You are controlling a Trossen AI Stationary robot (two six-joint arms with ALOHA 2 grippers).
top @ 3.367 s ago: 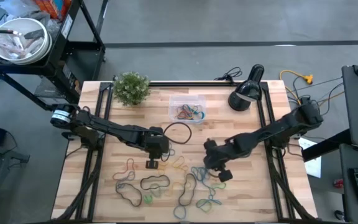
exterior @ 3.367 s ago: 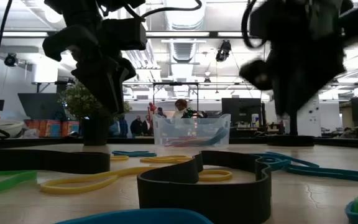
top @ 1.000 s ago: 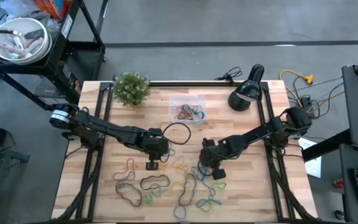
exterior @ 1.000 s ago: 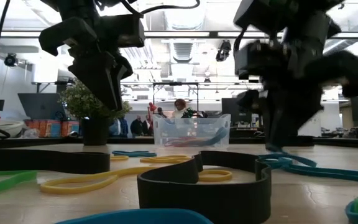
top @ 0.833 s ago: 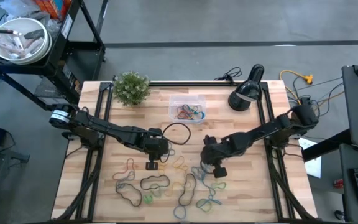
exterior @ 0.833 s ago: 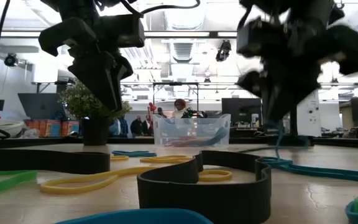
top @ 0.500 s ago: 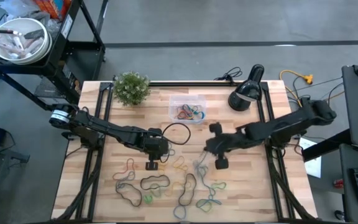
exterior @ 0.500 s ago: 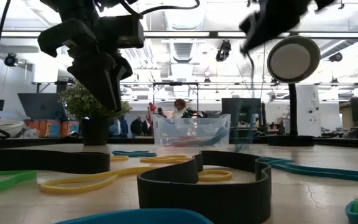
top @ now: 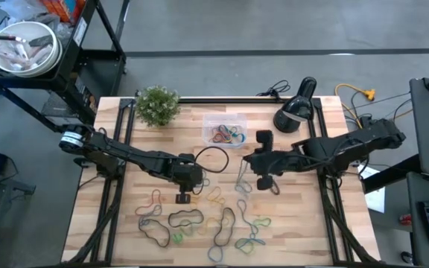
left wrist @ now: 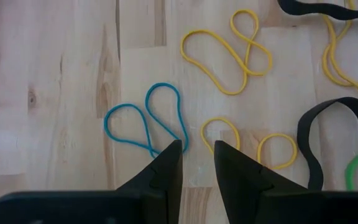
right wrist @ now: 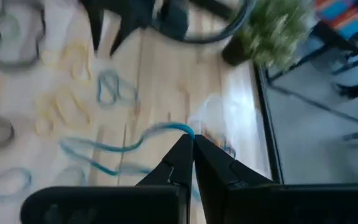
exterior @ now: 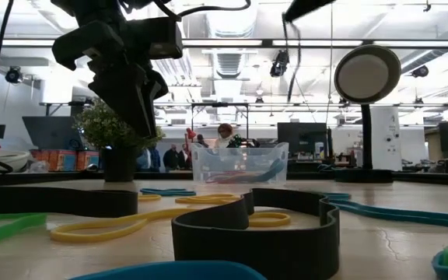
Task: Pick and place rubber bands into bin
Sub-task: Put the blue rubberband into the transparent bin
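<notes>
A few coloured bands are already seen inside the small clear plastic bin (top: pixel 225 132) at the far middle of the wooden table (top: pixel 296 223), between the small potted plant (top: pixel 157 105) and the black desk lamp (top: pixel 295 114). Many thin rubber bands (top: pixel 199 219) are left scattered over the near half. A long blue rubber band (right wrist: pixel 126 146) is pinched in the fully closed right gripper (right wrist: pixel 192 147), lifted just beside the bin; its tail is seen hanging toward the table. The left gripper (left wrist: pixel 196 149) is held partly open and empty, low over a small blue loop (left wrist: pixel 146 118). Open wood is left between bin and right gripper; the lamp and the table's frame rails are judged the nearest obstacles.
</notes>
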